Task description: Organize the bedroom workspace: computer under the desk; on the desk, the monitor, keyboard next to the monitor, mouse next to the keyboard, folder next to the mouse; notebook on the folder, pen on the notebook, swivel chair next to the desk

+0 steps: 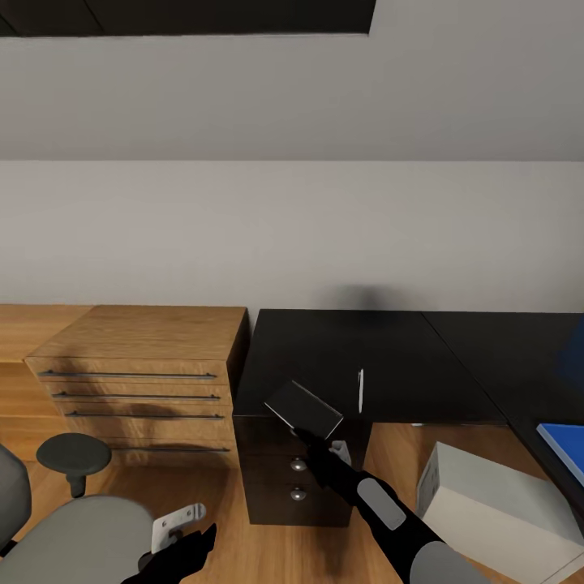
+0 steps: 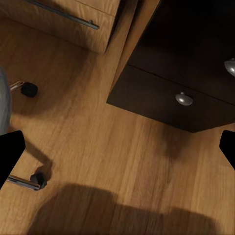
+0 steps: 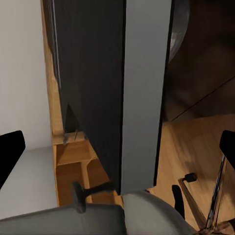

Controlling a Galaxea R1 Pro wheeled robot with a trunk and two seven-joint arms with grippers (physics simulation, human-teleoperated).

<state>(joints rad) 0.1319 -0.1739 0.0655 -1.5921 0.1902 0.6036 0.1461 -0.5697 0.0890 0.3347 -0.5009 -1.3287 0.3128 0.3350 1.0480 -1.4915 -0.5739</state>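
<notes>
Over the front left corner of the black desk [image 1: 422, 365], a thin grey folder [image 1: 304, 408] lies askew on the desktop at the tip of my open right gripper [image 1: 312, 438]. In the right wrist view the folder [image 3: 142, 98] stands edge-on between the two fingertips [image 3: 11, 154], which are wide apart. A white pen [image 1: 361, 389] lies on the desk just right of it. The blue notebook [image 1: 568, 448] rests on the desk's right wing. Under the desk stands the pale computer [image 1: 487, 511]. The swivel chair [image 1: 73, 535] is at lower left, with my left gripper [image 1: 191, 545] open and empty beside it.
A light wooden dresser [image 1: 138, 357] with bar handles stands against the wall, left of the desk. The dark drawer unit [image 2: 166, 93] with silver knobs carries the desk's left end. The chair's black armrest [image 1: 73, 453] and chrome base [image 2: 22, 182] lie near my left arm, over wooden floor.
</notes>
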